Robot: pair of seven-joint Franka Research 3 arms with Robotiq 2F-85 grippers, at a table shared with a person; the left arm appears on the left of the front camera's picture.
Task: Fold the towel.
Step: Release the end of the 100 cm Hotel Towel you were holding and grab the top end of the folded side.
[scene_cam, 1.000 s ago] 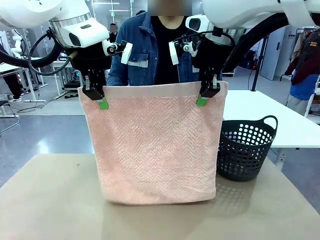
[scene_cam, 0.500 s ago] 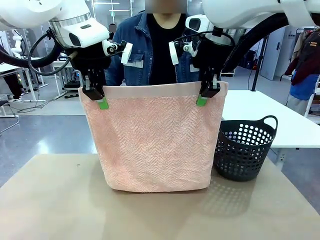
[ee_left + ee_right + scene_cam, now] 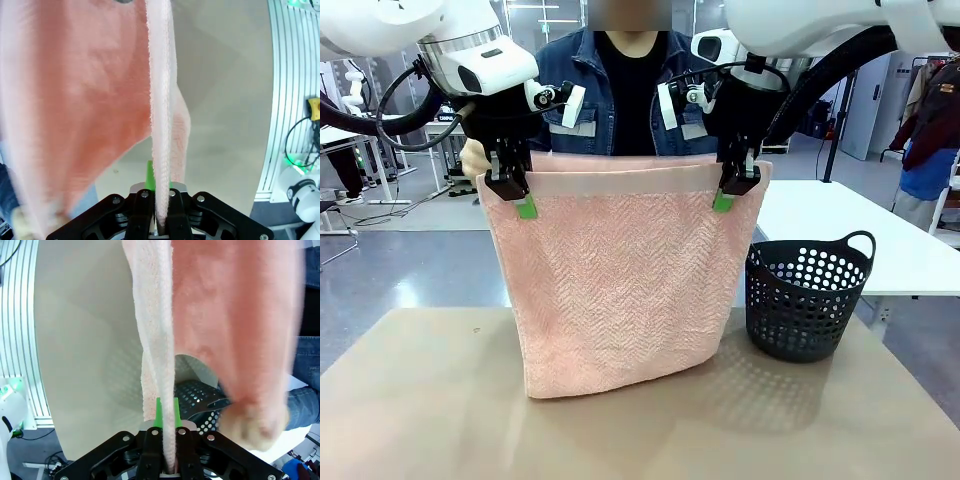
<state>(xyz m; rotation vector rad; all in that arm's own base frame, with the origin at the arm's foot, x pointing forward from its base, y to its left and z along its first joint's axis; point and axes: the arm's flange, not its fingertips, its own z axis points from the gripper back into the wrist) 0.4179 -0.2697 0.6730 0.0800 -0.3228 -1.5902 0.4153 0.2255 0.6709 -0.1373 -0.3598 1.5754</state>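
Front: towel [image 3: 620, 290] hanging over table [image 3: 420, 400], top hem pinched at both corners by left gripper [image 3: 524, 203] and right gripper [image 3: 724, 197]. Judged soft, light, limp; best taken at hem corners. Left wrist: jaws clamped on hem edge. Right wrist: likewise clamped on hem, basket [image 3: 200, 395] beyond

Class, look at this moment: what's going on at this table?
The left gripper and the right gripper are each shut on the top edge of a pink towel, which hangs down towards the table. The person across the table holds a back layer of the towel up near that edge, with one hand beside the left gripper. A dark basket stands to the robot's right.
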